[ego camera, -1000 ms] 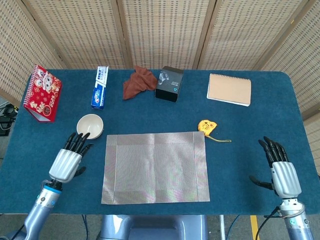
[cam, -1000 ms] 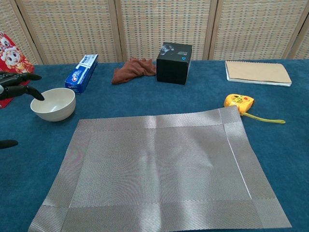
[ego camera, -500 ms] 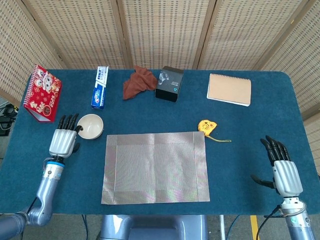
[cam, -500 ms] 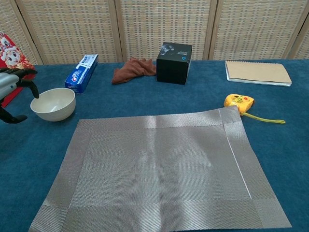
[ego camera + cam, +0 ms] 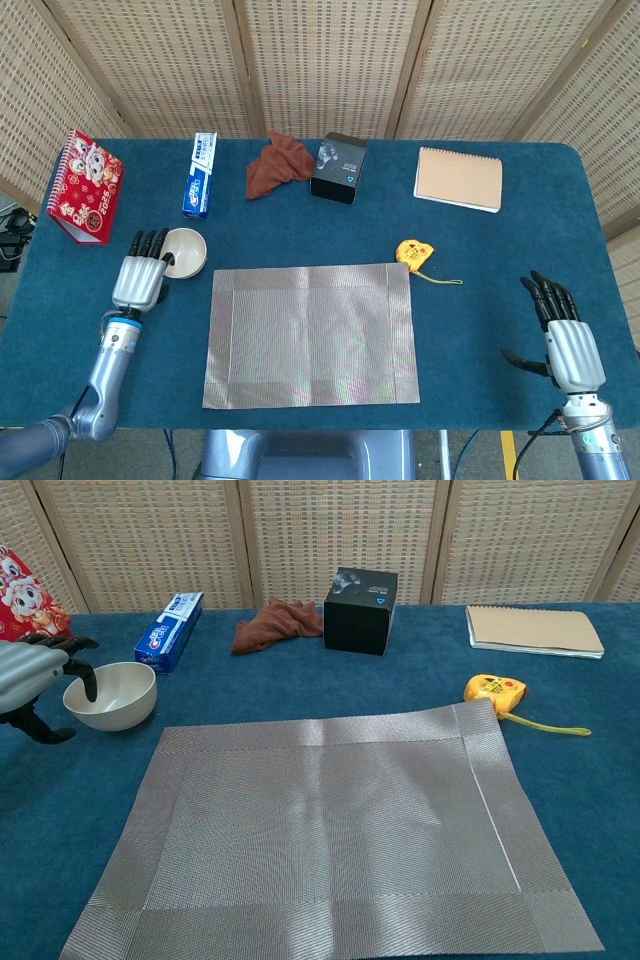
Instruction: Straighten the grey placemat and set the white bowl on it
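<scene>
Grey placemat, woven, with a darker border band, lying flat on the blue tabletop near its front edge, roughly centred between the 2 arms; its edges run nearly parallel to the table's edges. White bowl, upright and empty, standing on the bare tabletop just beyond the placemat's far-left corner, clear of the mat. Left hand at the bowl's left side: in the chest view only one fingertip curls over the near-left rim and dips inside, while the thumb lies below and outside the wall. Whether the rim is actually pinched cannot be told; the bowl sits on the table, not lifted. Right hand, shown only in the head view, near the table's front-right corner and well apart from the mat, with fingers extended and spread and thumb out to the side, holding nothing.

Along the far edge, left to right: red spiral-bound calendar, standing; toothpaste box, lying flat; crumpled brown cloth; black box just beside the cloth; tan notebook. Yellow tape measure lies just beyond the placemat's far-right corner, its strap trailing right. Wicker screen panels stand behind the table.
</scene>
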Robot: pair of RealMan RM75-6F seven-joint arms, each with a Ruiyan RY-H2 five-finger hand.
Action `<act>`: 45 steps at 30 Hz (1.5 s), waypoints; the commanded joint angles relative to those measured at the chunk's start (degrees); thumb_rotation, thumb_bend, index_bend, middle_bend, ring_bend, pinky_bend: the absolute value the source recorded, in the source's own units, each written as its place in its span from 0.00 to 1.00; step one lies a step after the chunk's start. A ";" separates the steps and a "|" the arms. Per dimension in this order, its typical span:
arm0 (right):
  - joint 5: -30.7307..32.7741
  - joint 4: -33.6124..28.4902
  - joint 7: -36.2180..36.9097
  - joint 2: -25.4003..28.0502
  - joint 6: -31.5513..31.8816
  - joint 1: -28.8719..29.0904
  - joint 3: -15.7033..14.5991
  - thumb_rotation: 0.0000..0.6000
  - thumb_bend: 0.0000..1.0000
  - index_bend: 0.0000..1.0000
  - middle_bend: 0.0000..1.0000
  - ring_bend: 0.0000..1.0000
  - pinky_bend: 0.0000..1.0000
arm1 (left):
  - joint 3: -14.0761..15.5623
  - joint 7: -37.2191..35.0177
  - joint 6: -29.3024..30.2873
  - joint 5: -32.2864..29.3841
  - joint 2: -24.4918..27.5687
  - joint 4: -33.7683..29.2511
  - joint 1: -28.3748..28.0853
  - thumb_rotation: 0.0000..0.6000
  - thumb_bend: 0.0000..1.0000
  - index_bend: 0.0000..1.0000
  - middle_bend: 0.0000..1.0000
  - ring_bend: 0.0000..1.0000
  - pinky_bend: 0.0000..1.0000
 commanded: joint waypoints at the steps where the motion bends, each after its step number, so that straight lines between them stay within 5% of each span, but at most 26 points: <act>1: -0.04 -0.07 0.10 0.04 0.00 -0.02 -0.04 1.00 0.18 0.07 0.00 0.00 0.00 | -0.21 0.79 -0.53 -0.60 -0.75 0.92 -0.54 1.00 0.30 0.39 0.00 0.00 0.00; 15: -0.33 -0.63 1.23 0.69 -0.11 -0.05 -0.26 1.00 0.18 0.07 0.00 0.00 0.00 | -1.11 4.78 -3.21 -3.72 -6.62 6.88 -3.85 1.00 0.30 0.42 0.00 0.00 0.00; 23: -0.39 -0.70 1.63 0.85 -0.12 -0.02 -0.25 1.00 0.18 0.07 0.00 0.00 0.00 | -0.27 4.13 -2.25 -2.72 -7.80 8.22 -3.82 1.00 0.41 0.66 0.00 0.00 0.00; 31: -0.70 -0.88 1.51 0.85 0.01 -0.07 -0.43 1.00 0.18 0.07 0.00 0.00 0.00 | 0.44 2.74 -0.28 -1.24 -7.99 8.78 -3.05 1.00 0.52 0.77 0.00 0.00 0.00; 45: -0.81 -0.96 1.45 0.79 0.01 -0.06 -0.52 1.00 0.18 0.07 0.00 0.00 0.00 | 1.26 0.15 5.05 4.21 -4.54 1.50 -2.20 1.00 0.53 0.80 0.00 0.00 0.00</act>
